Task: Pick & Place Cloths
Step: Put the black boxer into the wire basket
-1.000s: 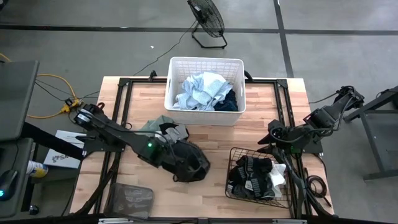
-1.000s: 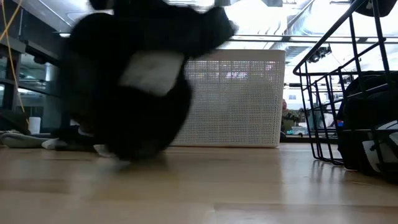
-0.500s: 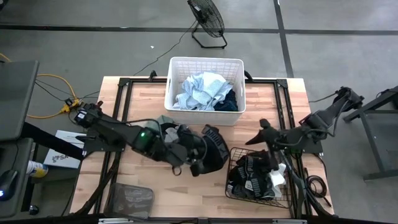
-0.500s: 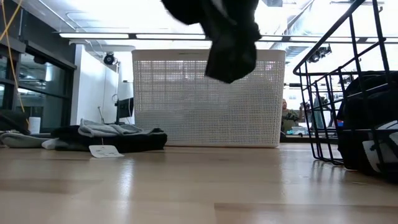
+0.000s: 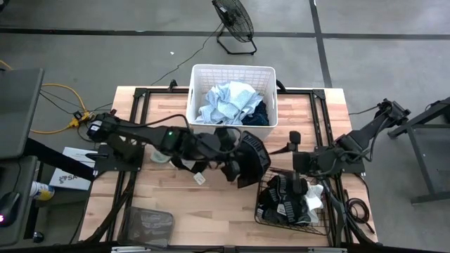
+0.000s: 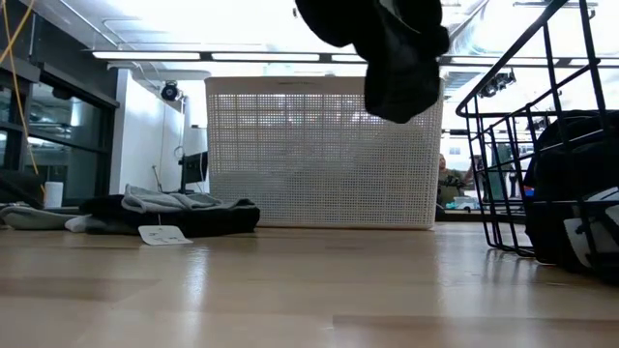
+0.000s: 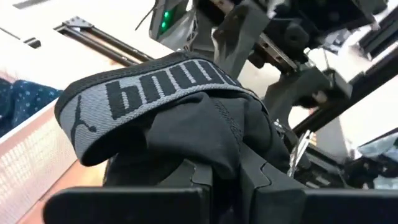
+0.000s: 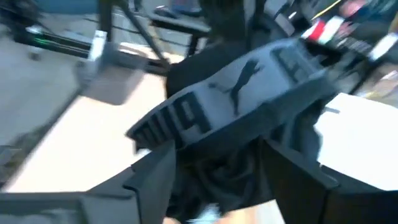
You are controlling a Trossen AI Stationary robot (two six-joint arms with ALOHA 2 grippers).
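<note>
My left gripper [image 7: 233,171] is shut on a black garment with a grey lettered waistband [image 5: 249,158], held high over the table's middle; it shows at the top of the low view [image 6: 387,48]. My right gripper [image 5: 292,149] points level at the garment from the right. Its fingers are open and appear to stand just short of the garment, which fills the right wrist view [image 8: 236,106]. Light blue and dotted navy cloths [image 5: 228,104] lie in the white basket [image 5: 199,126]. A grey and black heap [image 6: 169,208] rests on the table at the left. My left gripper pinches bunched black fabric [image 7: 229,143] just under the waistband between its two fingers, several layers together. The fingers come nearly level from the table's left. The garment is lifted clear of the table; its waistband [image 7: 143,93] arches over the fingers and the rest hangs below.
A black wire basket [image 5: 267,211] with black and white cloths stands at the near right, just below my right gripper. A white tag [image 5: 199,178] lies on the wood. A grey flat object [image 5: 149,225] sits at the near left edge.
My left gripper has risen and swung toward the table's right, carrying the black garment from the tabletop up clear of it, while the grey and black heap stayed behind. My right gripper has moved left toward the garment and rolled its wrist.
</note>
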